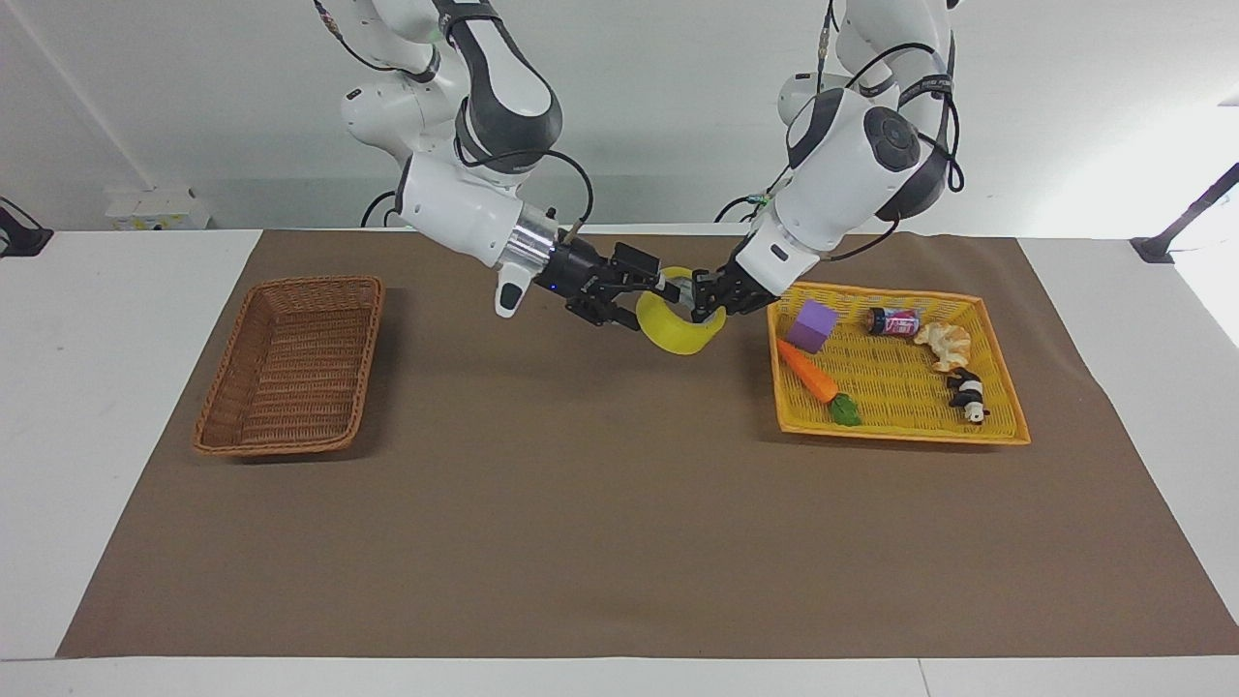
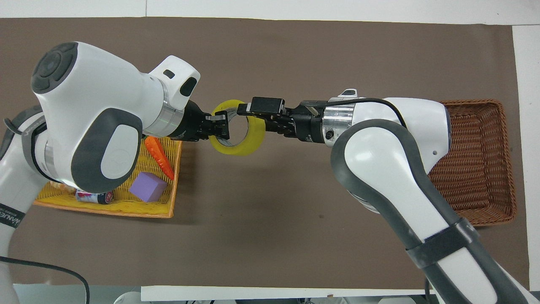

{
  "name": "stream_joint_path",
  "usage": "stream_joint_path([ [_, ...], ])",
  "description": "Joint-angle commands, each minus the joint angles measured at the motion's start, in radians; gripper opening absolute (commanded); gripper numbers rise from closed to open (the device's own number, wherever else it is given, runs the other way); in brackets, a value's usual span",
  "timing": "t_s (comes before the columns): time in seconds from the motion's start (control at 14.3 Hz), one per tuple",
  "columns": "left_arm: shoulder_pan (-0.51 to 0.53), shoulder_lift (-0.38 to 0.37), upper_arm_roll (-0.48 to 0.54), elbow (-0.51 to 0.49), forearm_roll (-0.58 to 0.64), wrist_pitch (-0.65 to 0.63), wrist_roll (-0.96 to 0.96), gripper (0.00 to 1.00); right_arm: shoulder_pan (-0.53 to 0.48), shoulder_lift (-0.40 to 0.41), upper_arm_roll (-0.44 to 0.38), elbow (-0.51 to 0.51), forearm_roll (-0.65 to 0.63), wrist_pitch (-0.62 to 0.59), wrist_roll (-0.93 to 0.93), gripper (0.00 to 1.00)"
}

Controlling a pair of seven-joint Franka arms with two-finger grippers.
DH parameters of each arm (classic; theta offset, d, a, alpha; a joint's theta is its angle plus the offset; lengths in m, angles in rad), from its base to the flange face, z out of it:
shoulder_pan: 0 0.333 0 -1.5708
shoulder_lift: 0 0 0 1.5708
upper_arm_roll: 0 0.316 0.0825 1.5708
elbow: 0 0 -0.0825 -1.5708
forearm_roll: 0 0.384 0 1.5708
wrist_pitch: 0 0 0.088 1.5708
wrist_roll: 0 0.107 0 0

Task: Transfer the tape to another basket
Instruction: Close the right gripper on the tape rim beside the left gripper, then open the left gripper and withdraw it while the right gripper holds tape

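Note:
The yellow tape (image 1: 679, 335) hangs in the air over the brown mat, beside the yellow-orange basket; it also shows in the overhead view (image 2: 237, 150). My left gripper (image 1: 703, 301) is shut on the roll's rim, one finger inside the ring (image 2: 221, 126). My right gripper (image 1: 647, 290) is open, and its fingers stand on either side of the opposite rim (image 2: 255, 119). The dark brown wicker basket (image 1: 290, 368) lies at the right arm's end of the table (image 2: 481, 160) with nothing in it.
The yellow-orange basket (image 1: 900, 392) at the left arm's end (image 2: 126, 207) holds a purple cube (image 1: 811, 325), a carrot (image 1: 808, 373), a small can (image 1: 892, 320), a cream toy (image 1: 944, 344) and a panda toy (image 1: 968, 395).

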Motion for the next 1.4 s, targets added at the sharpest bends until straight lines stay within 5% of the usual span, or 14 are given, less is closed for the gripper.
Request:
stream_joint_path([
  [0.0,-0.006,0.004,0.009,0.022,-0.009,-0.016,-0.012,0.01,0.01,-0.015,-0.002,-0.024,0.011,0.016,-0.02,1.0],
  [0.84,-0.005,0.004,0.01,0.022,-0.009,-0.024,-0.011,0.0,0.006,-0.02,-0.003,-0.03,-0.058,-0.033,-0.044,1.0],
  [1.33,-0.003,0.004,0.01,0.021,-0.008,-0.027,-0.011,0.0,0.006,-0.02,-0.003,-0.03,-0.073,-0.038,-0.043,0.87],
])
